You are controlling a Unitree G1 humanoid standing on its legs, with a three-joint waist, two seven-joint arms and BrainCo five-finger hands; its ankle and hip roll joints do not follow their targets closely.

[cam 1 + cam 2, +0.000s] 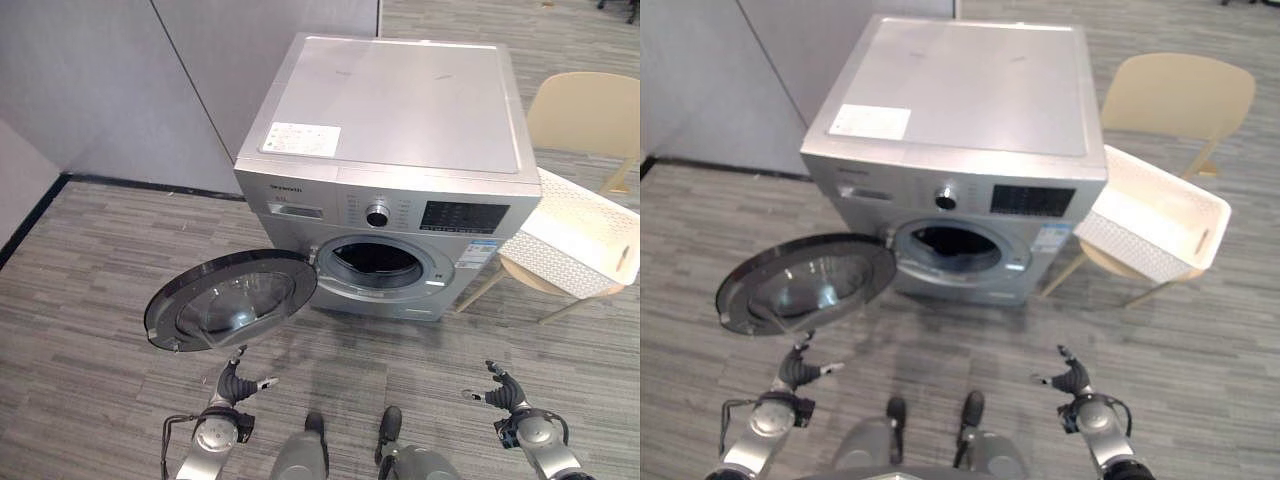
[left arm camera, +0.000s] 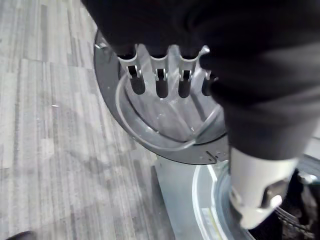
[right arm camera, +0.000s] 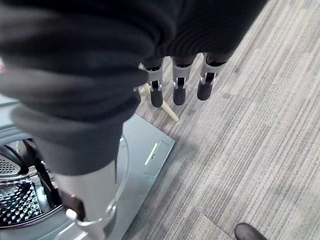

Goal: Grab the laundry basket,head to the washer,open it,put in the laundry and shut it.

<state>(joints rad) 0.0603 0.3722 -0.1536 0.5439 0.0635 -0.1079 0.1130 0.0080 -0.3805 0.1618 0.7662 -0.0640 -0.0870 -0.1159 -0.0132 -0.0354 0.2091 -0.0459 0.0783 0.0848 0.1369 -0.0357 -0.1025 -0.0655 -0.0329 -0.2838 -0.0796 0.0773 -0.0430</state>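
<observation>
Left eye view: washer door open; basket on chair.

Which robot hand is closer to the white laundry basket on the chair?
The right hand. It hangs open below the basket, on the same side of the washer. The left hand hangs open under the open door, across from it.

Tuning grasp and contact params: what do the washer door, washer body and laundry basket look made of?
Washer door: clear domed window, likely glass, in a dark glossy, probably plastic ring.
Washer body: silver-grey matte panels with a soft sheen, likely painted sheet metal.
Laundry basket: cream, perforated walls, looks like moulded plastic.
</observation>
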